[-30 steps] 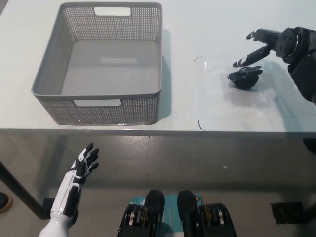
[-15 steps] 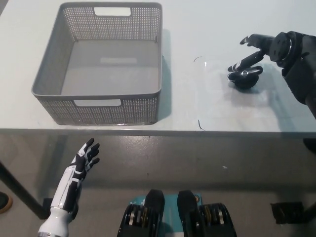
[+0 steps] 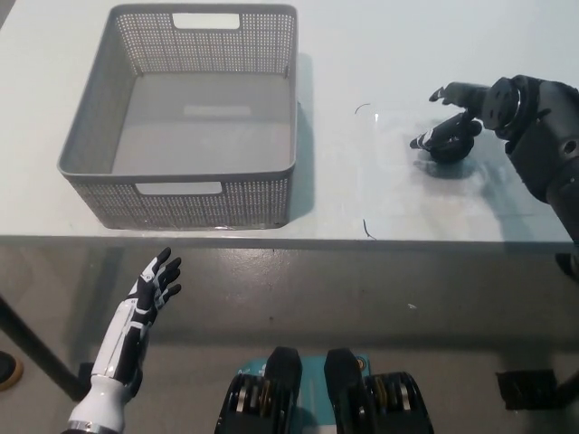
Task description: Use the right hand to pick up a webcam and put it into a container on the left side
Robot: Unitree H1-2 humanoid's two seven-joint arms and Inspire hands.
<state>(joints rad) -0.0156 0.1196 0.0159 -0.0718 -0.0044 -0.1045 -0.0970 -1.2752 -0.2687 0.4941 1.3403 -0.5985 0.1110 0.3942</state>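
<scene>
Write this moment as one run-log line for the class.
right hand: open, over webcam, not yet gripping | left hand: open, held in front of table edge | basket: holds nothing | table

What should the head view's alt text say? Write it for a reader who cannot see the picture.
The robot's black right hand reaches with spread fingers over a black webcam on a white table. An empty grey perforated basket stands on the table's left part; the white left hand is held open in front of the table edge.
</scene>
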